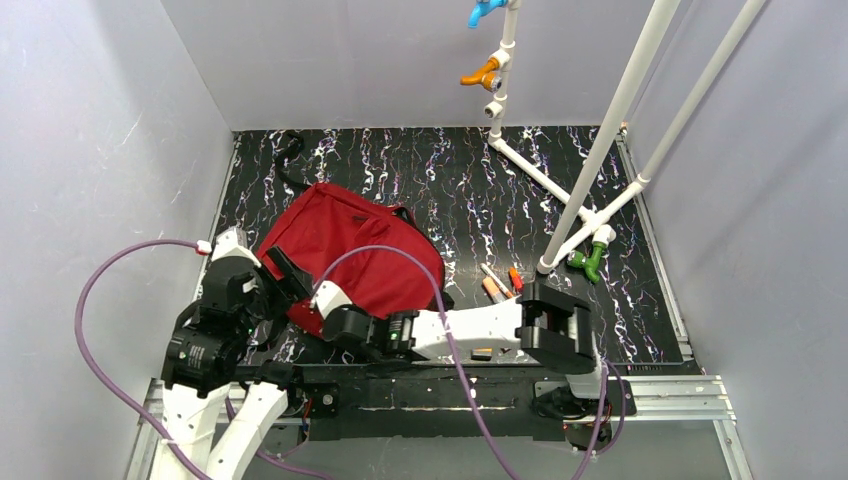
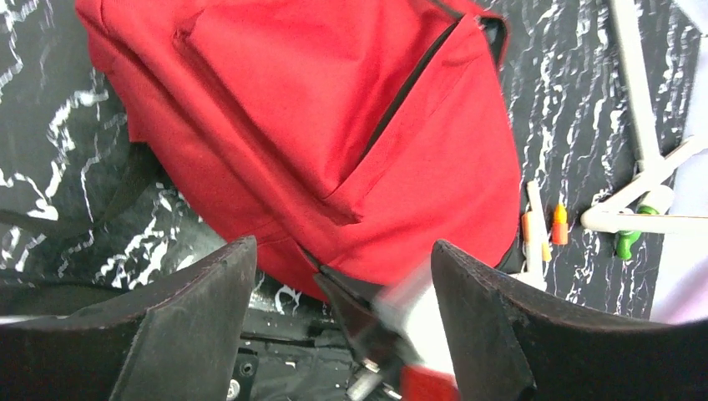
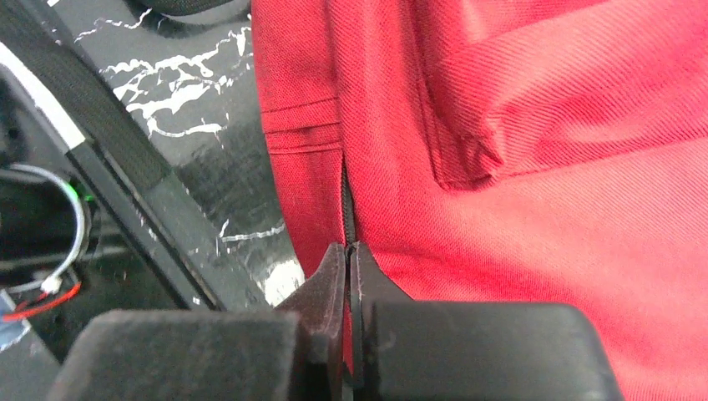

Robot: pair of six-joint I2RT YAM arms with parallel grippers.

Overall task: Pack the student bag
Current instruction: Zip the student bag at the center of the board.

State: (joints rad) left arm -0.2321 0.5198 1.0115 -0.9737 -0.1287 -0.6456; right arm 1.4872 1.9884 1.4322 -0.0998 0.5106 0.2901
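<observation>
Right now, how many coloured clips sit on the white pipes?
3: blue clip at the far post's top, orange clip just below, green clip at the low joint. More may hide above.

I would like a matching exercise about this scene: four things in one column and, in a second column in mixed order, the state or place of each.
Column one:
1. student bag
2. left gripper
3. right gripper
4. markers

Column two:
a. shut, tips at the black zip line
b. lying to the right of the bag, near the white pipe frame
c. open, jaws wide apart
d. dark red, lying on the marbled table

Pairs: 1-d; 2-c; 3-a; 4-b
</observation>
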